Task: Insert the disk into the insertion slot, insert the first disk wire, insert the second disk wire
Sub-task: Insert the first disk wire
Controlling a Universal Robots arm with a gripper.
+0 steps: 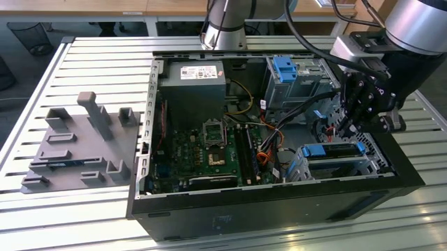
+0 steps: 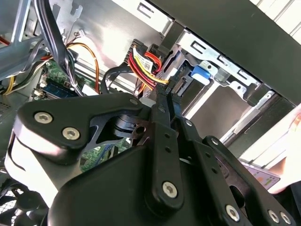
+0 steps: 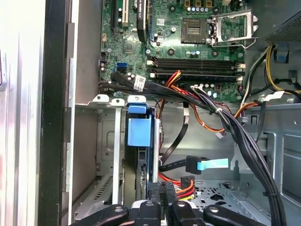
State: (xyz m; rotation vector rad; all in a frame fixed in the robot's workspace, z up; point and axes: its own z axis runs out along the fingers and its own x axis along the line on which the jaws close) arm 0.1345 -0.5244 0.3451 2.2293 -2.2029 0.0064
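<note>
Firstly, in the exterior view an open computer case [image 1: 279,198] lies on a slatted metal table [image 1: 98,57], and the gripper [image 1: 349,128] hangs down into the case on the exterior view's right side. The disk [image 1: 334,150] already sits in the insertion slot [image 1: 342,168], with the blue caddy showing at the mouth of the cage, and the gripper is just beside it. A taller grey bay [image 1: 293,83] with a blue latch stands farther back, the motherboard [image 1: 209,151] covers the middle of the case, and a grey fixture plate [image 1: 77,141] lies on the table at the exterior view's left, right beside the case. In this view I cannot tell how the fingers stand. Next, in the second wrist view the black fingers [image 2: 162,122] run close together toward a red-and-yellow wire bundle [image 2: 146,63], and the gripper [image 2: 167,89] meets the end of this bundle; the disk [image 2: 202,73] shows its blue caddy tab inside the insertion slot [image 2: 225,66] just beyond. Lastly, in the first wrist view the gripper [image 3: 161,190] has its fingers [image 3: 153,195] drawn nearly together at the rear edge of the disk [image 3: 139,134], which stands edge-on in the insertion slot [image 3: 110,155]. They appear to pinch the end of the red-and-yellow wire bundle [image 3: 184,188]. A blue flat cable plug [image 3: 196,165] lies loose near it, not touching the disk, and the motherboard [image 3: 178,33] is behind.
</note>
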